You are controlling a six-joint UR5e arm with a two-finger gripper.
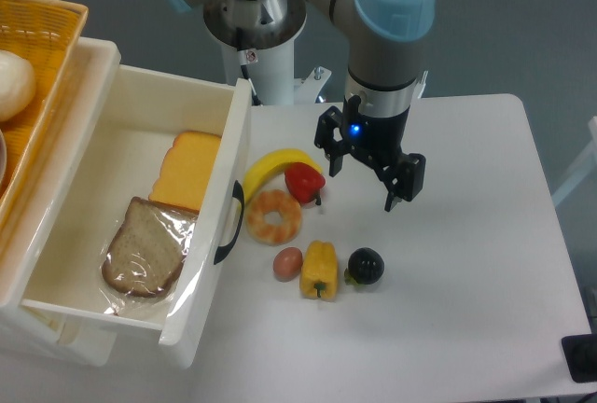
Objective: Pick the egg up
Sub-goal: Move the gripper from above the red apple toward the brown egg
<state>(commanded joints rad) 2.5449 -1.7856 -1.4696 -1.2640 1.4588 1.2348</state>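
- Open white plastic drawer nearest the camera, far to the image-left of the gripper; holds a wrapped brown bread slice and an orange cheese-like slab.
- Small brownish-pink oval egg on the white table — below and image-left of the gripper, well apart from it, nothing touching it from above.
- Yellow bell pepper just beside the egg on its image-right; black round fruit next along, almost under the gripper.
- Glazed ring doughnut just behind the egg.
- Red pepper and yellow banana beside the gripper's image-left finger.
- Black two-finger gripper — jaws spread wide, holding nothing, above the table.
- Yellow wicker basket at far image-left with a white rounded object.
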